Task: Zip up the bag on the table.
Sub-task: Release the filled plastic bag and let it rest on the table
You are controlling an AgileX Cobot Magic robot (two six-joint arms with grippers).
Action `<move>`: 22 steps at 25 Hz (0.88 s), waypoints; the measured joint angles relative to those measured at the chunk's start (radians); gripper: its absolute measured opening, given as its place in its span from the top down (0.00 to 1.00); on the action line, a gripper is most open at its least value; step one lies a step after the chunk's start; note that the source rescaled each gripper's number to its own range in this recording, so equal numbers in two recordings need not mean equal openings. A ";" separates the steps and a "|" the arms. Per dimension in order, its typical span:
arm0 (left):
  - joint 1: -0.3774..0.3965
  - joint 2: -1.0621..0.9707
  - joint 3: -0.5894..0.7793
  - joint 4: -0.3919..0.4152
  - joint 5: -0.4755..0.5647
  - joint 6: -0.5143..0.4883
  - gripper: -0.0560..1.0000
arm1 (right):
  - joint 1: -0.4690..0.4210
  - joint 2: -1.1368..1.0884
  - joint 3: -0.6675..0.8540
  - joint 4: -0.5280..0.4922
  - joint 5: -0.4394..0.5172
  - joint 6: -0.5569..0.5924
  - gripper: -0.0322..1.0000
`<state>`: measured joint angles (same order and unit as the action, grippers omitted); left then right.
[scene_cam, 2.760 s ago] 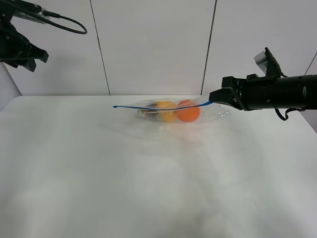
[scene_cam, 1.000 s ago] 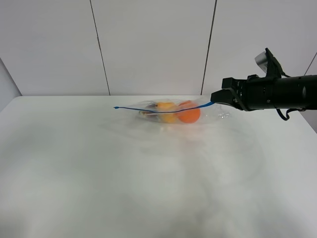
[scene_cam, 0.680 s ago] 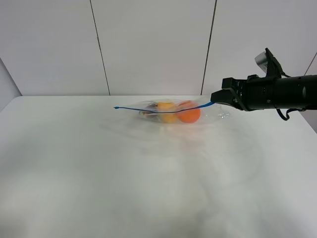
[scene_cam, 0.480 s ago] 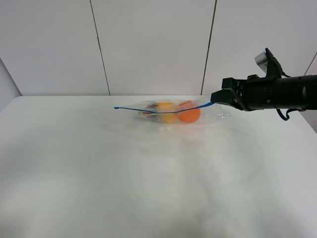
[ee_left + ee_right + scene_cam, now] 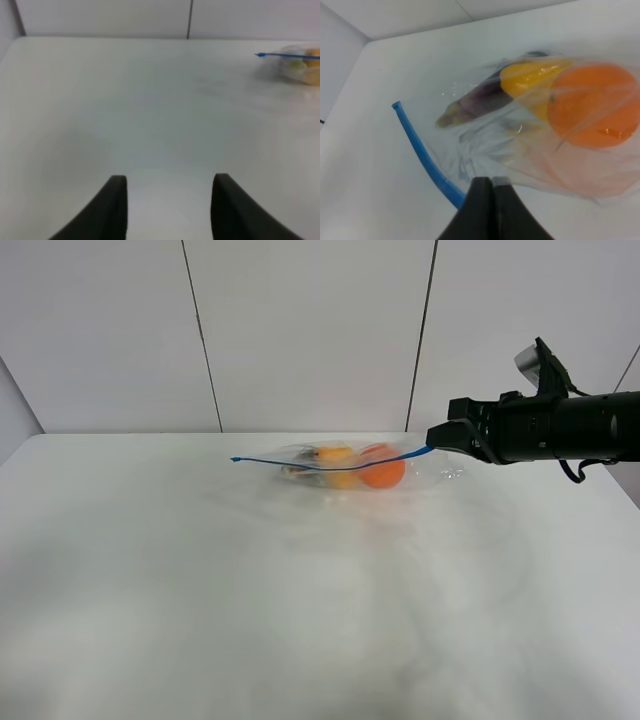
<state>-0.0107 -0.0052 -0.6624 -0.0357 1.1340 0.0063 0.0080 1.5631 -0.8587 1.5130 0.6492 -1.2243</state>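
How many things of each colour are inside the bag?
orange fruit: 1
yellow fruit: 1
purple eggplant: 1
Total in the bag: 3

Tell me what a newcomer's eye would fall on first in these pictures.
First, the bright orange and yellow fruit inside the clear bag, near the far edge of the white table. Next, the right claw, shut on the right end of the bag's blue zip strip. The left claw hangs open over the table, well away from the bag.
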 joint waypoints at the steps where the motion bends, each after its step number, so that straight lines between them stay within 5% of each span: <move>1: 0.000 0.000 0.009 -0.011 0.001 0.002 0.30 | 0.000 0.000 0.000 0.000 -0.001 0.000 0.97; 22: 0.000 0.000 0.096 -0.028 0.034 0.035 0.30 | 0.000 0.000 0.000 -0.006 -0.004 0.003 0.97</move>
<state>-0.0107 -0.0052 -0.5660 -0.0636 1.1683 0.0409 0.0080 1.5631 -0.8587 1.5073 0.6454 -1.2215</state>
